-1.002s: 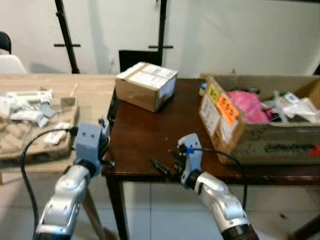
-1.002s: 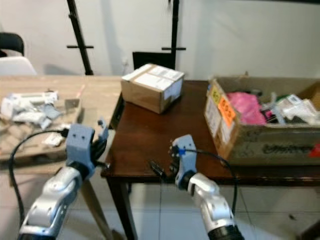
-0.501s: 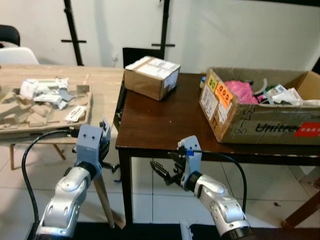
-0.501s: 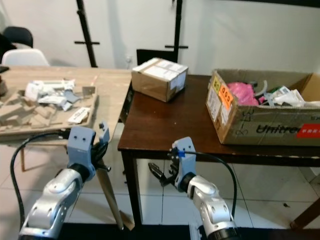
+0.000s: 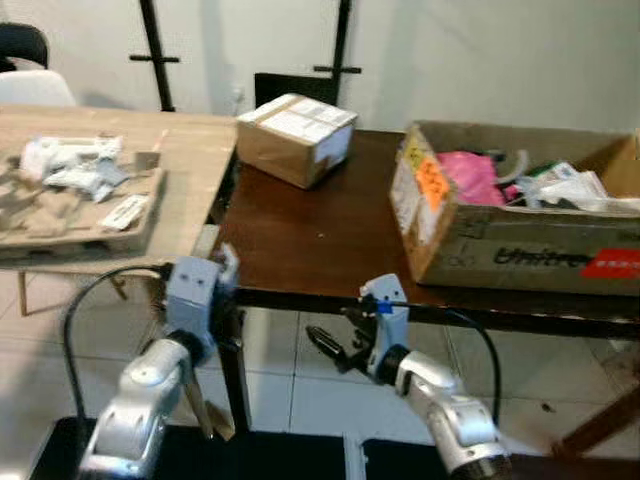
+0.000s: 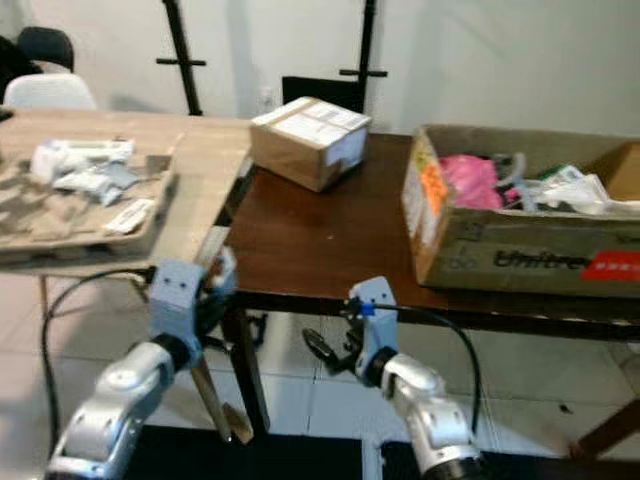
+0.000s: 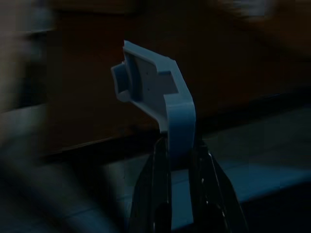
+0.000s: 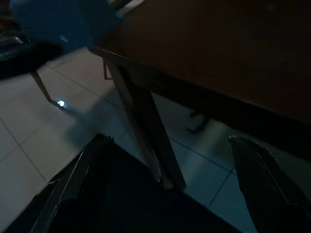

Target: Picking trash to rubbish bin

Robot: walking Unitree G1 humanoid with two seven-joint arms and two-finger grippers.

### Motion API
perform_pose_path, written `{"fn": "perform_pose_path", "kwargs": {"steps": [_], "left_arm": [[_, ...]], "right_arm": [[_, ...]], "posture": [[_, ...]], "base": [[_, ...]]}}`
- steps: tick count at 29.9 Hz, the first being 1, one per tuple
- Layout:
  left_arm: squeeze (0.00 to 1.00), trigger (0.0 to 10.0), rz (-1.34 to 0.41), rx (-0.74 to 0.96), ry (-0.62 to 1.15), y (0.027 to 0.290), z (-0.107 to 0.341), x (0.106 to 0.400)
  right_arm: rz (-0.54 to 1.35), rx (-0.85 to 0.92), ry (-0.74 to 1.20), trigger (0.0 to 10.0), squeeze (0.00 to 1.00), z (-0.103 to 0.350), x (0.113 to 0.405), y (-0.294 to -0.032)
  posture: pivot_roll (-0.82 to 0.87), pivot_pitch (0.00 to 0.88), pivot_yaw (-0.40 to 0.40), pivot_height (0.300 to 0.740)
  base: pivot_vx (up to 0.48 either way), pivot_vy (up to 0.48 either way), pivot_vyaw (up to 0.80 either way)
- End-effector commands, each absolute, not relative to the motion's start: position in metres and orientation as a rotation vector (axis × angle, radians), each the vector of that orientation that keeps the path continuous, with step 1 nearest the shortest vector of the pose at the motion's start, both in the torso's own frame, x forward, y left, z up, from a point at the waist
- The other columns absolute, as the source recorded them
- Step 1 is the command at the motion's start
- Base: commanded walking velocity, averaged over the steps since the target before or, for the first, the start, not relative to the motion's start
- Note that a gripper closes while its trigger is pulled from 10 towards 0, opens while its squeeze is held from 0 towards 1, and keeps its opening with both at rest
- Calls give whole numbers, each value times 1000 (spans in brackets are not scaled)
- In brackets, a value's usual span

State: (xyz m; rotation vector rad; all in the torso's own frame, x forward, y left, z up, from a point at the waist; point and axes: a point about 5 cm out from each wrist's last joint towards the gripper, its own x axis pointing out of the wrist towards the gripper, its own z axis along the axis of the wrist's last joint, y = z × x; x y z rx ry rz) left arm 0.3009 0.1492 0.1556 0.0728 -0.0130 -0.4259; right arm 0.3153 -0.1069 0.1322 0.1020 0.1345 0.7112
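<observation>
Crumpled white packets (image 5: 65, 160) lie on a cardboard tray (image 5: 60, 205) on the light wooden table (image 5: 190, 150) to my left. On the dark brown table (image 5: 310, 230) stand a small taped box (image 5: 295, 138) and a large open carton (image 5: 520, 250) holding a pink bag (image 5: 465, 175) and plastic scraps. My left gripper (image 5: 222, 275) hangs by the dark table's front corner, its fingers (image 7: 160, 194) close together and holding a light blue-grey plastic piece. Below the table's front edge my right gripper (image 5: 335, 345) stands open and empty, its fingers (image 8: 82, 170) spread wide over the floor.
A dark table leg (image 5: 235, 380) stands between my two arms. Pale floor tiles (image 5: 300, 390) show under the table. A white chair (image 5: 35, 90) and black stand poles (image 5: 155, 50) are at the back by the wall.
The whole picture has shifted, so the camera moved: the tables now sit farther off and floor shows beneath them. Both arms moved a little, and neither gripper took hold of anything.
</observation>
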Motion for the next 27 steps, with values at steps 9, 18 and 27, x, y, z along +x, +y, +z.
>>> {"fn": "perform_pose_path", "kwargs": {"steps": [9, 18, 27], "left_arm": [[0, 10000, -734, 35, 207, 152, 104, 263], [0, 10000, -354, 179, 705, 197, -3, 251], [0, 10000, -73, 61, 795, 199, -42, 227]], "right_arm": [[1120, 113, 360, 10000, 0, 102, 267, -98], [683, -104, 693, 10000, 0, 9, 269, -125], [249, -98, 865, 10000, 0, -48, 233, -159]], "posture": [[43, 135, -52, 740], [47, 122, -54, 740], [30, 103, -39, 740]], "base": [[0, 0, 0], [0, 0, 0], [0, 0, 0]]}}
